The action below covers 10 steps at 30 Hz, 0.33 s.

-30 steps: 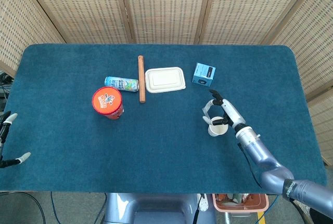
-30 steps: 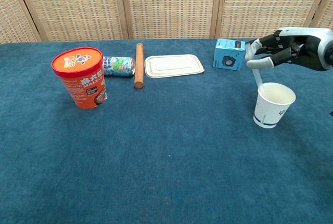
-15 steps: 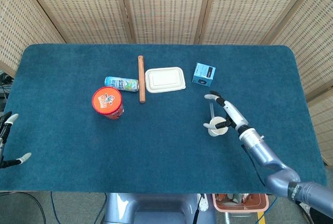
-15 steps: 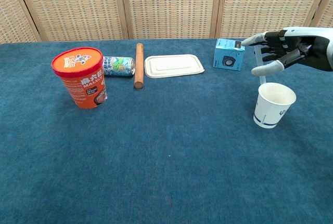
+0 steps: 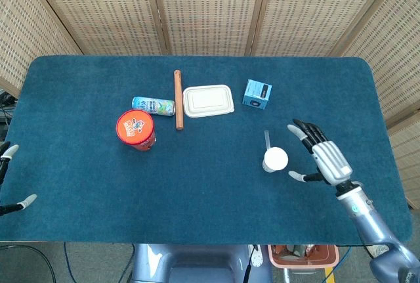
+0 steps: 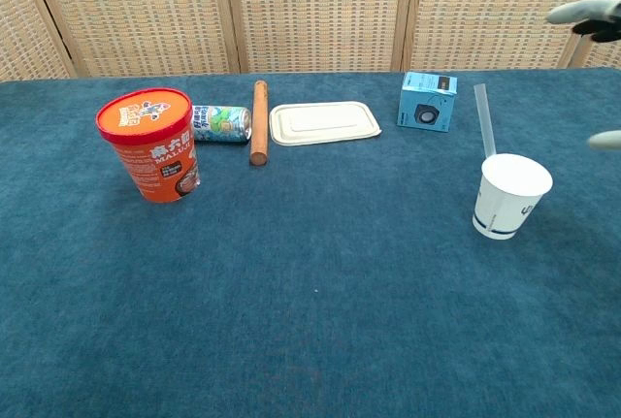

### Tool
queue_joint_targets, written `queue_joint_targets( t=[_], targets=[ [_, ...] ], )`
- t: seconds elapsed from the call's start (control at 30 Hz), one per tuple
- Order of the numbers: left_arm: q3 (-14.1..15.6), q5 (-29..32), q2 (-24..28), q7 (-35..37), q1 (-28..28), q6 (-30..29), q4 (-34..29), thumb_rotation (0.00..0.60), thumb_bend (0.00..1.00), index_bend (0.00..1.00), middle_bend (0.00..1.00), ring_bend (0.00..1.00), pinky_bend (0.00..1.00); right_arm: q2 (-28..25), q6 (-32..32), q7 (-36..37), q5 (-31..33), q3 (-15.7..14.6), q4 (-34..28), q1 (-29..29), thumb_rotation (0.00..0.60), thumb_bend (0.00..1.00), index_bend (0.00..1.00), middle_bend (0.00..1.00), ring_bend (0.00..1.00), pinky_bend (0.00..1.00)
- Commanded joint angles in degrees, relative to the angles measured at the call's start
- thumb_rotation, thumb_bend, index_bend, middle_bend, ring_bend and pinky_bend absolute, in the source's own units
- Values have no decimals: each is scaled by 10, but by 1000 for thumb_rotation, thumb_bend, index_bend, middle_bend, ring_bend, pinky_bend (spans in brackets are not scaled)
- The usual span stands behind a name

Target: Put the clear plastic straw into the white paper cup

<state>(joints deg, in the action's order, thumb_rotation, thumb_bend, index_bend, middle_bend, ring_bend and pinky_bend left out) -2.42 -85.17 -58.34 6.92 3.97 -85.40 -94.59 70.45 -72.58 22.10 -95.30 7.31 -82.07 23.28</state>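
Note:
The white paper cup [image 5: 275, 159] [image 6: 510, 196] stands upright on the blue table right of centre. The clear plastic straw [image 5: 266, 140] [image 6: 482, 119] stands in the cup, leaning against its rim and sticking up out of it. My right hand [image 5: 325, 156] hangs to the right of the cup with its fingers spread, holding nothing and apart from the cup; in the chest view only its fingertips [image 6: 583, 15] show at the right edge. My left hand [image 5: 8, 178] shows only as fingertips at the far left edge, spread and empty.
A blue box [image 5: 257, 94] sits behind the cup. A white lidded tray [image 5: 208, 100], a wooden rod [image 5: 178, 98], a lying can [image 5: 153, 106] and an orange tub [image 5: 136, 129] stand left of centre. The table's front edge [image 5: 197, 239] runs close below.
My right hand let go of the straw, opened and drew back to the right, away from the cup. The straw now stands in the cup by itself. The left hand barely moved.

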Motion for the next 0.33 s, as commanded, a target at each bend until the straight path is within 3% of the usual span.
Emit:
queue_joint_targets(
  t=[0.03, 0.2, 0.33],
  targets=[
    [2, -3, -2, -5, -2, -2, -1, 600, 122, 0, 0, 0, 0, -10, -90, -100, -47, -42, 28, -71, 600, 0, 34, 0, 0, 0],
    [4, -11, -4, -12, -6, -12, -3, 600, 122, 0, 0, 0, 0, -10, -166, -171, -49, -52, 16, -122, 600, 0, 34, 0, 0, 0],
    [6, -17, -3, -9, -10, -21, -4, 600, 123, 0, 0, 0, 0, -9, -213, -175, -60, -60, 9, -148, 600, 0, 34, 0, 0, 0]
  ],
)
